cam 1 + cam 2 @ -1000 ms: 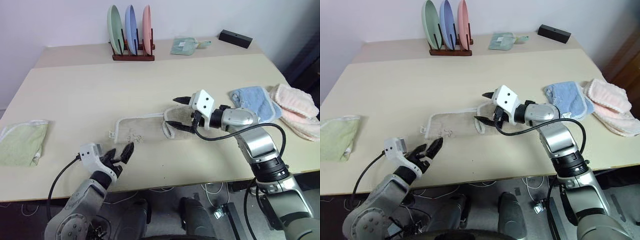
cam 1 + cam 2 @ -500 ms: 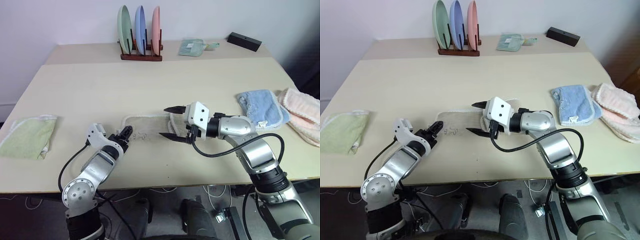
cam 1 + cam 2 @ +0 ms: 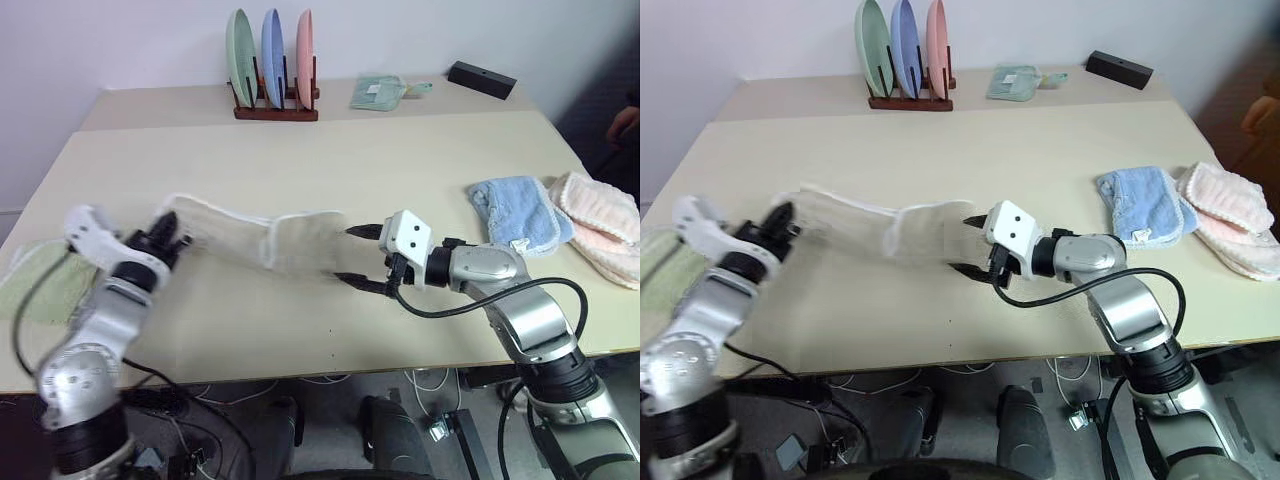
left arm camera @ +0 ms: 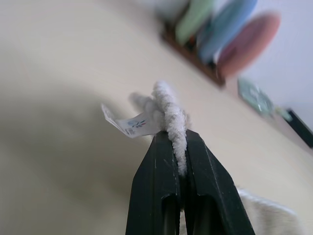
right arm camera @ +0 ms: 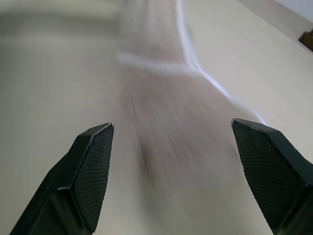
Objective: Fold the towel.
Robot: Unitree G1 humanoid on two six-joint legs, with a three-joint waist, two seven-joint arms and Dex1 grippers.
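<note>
Towel [image 3: 262, 232] pinched at its corded edge by left hand [image 3: 163, 243], stretched toward 9 o'clock; right hand [image 3: 358, 256] spread wide, empty, at towel's 3 o'clock end.

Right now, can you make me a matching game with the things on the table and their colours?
Things:
1. towel held in the left gripper
2. folded towel just beyond the right gripper
3. box at the far corner
4. middle plate in the rack

Colours:
A. black
B. beige
C. blue, standing on its edge
D. light blue, lying flat

Pairs: 1-B, 2-D, 3-A, 4-C
</note>
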